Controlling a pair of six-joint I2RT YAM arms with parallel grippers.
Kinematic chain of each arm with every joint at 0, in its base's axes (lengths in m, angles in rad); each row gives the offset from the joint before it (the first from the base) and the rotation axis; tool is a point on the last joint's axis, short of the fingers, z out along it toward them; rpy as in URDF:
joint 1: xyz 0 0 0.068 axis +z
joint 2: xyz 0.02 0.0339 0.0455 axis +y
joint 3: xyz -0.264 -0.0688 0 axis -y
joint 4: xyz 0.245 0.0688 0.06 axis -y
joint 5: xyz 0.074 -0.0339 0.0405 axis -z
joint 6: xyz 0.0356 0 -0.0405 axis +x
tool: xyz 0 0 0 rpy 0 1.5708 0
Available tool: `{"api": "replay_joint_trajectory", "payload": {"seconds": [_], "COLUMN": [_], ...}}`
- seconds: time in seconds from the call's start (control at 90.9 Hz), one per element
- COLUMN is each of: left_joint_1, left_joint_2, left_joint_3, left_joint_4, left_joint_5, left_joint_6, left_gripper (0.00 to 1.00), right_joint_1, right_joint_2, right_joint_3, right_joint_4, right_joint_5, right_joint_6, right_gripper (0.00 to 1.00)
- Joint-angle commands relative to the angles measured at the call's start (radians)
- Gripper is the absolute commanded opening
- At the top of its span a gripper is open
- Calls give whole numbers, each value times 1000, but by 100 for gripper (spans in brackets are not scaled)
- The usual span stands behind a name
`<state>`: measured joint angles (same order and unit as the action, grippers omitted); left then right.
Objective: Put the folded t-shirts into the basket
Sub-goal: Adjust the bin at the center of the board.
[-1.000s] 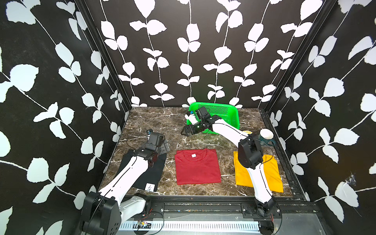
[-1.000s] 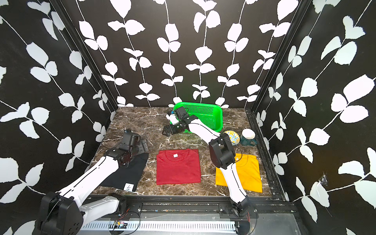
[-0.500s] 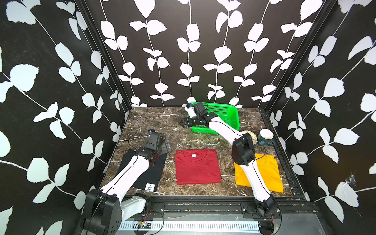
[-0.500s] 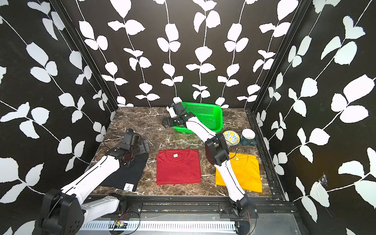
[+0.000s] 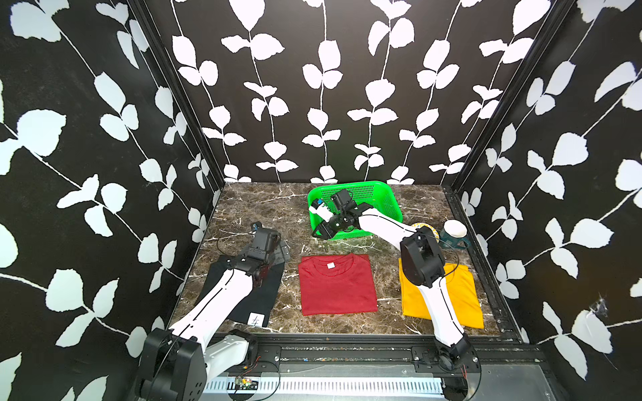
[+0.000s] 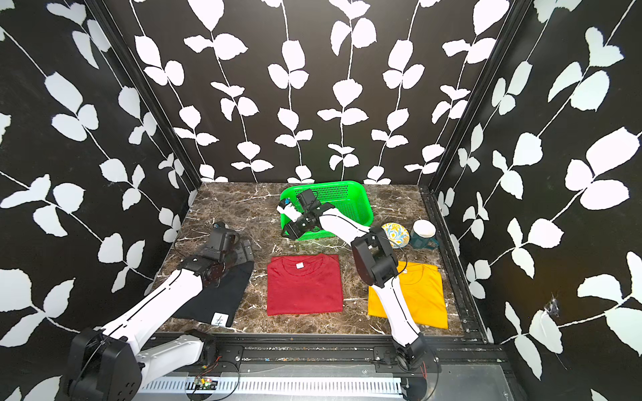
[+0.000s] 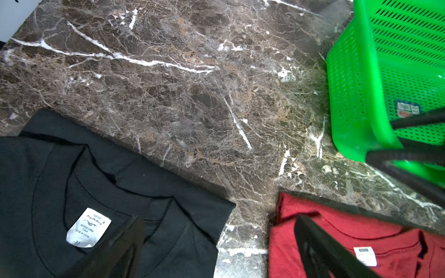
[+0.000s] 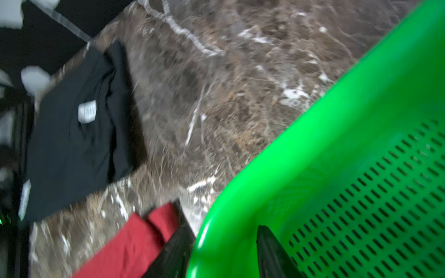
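Three folded t-shirts lie flat along the front of the marble table: black [image 5: 243,298] on the left, red [image 5: 337,284] in the middle, yellow-orange [image 5: 462,295] on the right, partly under my right arm. The green basket [image 5: 378,198] sits at the back. My right gripper [image 5: 324,231] straddles its near-left corner; in the right wrist view the basket's rim [image 8: 337,144] runs between the jaws of the right gripper [image 8: 221,231], which are shut on it. My left gripper [image 7: 219,220] hangs open over the gap between the black shirt [image 7: 72,180] and red shirt [image 7: 337,240].
A small patterned bowl [image 6: 396,234] and a teal mug with a white lid [image 6: 424,234] stand right of the basket near the right wall. Black leaf-print walls close in the table on three sides. A black rail runs along the front edge.
My right gripper stayed at the basket's near-left corner and narrowed onto the rim. The basket shifted slightly left and toward the front. The left arm stayed put.
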<state>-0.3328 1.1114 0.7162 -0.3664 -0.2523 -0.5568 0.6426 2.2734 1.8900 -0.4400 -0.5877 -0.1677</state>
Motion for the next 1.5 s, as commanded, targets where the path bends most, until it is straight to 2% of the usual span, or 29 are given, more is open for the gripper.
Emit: {"api": "replay_joint_trajectory", "payload": {"seconds": [0.0,0.154,0.363,0.583,0.781,0.957,1.023,1.166,1.331,1.419,1.485], "left_joint_1": [8,7,8,7,7,8,8,6,6,-2,-31], "left_joint_2": [-2,23,24,30,44,72,83,58,-26,-59,-83], "left_joint_3": [-14,-6,-10,-13,-11,6,8,18,-19,-28,-28], "left_joint_4": [24,23,26,26,31,22,28,27,82,97,107], "left_joint_5": [7,29,34,34,42,59,81,155,243,288,296], "left_joint_6": [4,1,-2,-3,0,9,15,64,111,139,173], "left_gripper": [98,99,99,99,99,99,99,99,99,98,98], "right_joint_1": [6,11,48,91,101,101,101,100,101,105,113], "right_joint_2": [-91,-134,-156,-170,-188,-213,-230,-311,-480,-568,-653], "right_joint_3": [-66,-114,-143,-185,-210,-226,-231,-281,-418,-522,-618], "right_joint_4": [-17,-54,-81,-66,-77,-45,-41,10,146,243,319], "right_joint_5": [-27,-28,-17,93,122,127,104,33,-48,-31,35], "right_joint_6": [-316,-526,-717,-859,-976,-941,-917,-806,-579,-409,-260], "right_gripper": [42,32,28,24,22,31,38,43,47,47,48]}}
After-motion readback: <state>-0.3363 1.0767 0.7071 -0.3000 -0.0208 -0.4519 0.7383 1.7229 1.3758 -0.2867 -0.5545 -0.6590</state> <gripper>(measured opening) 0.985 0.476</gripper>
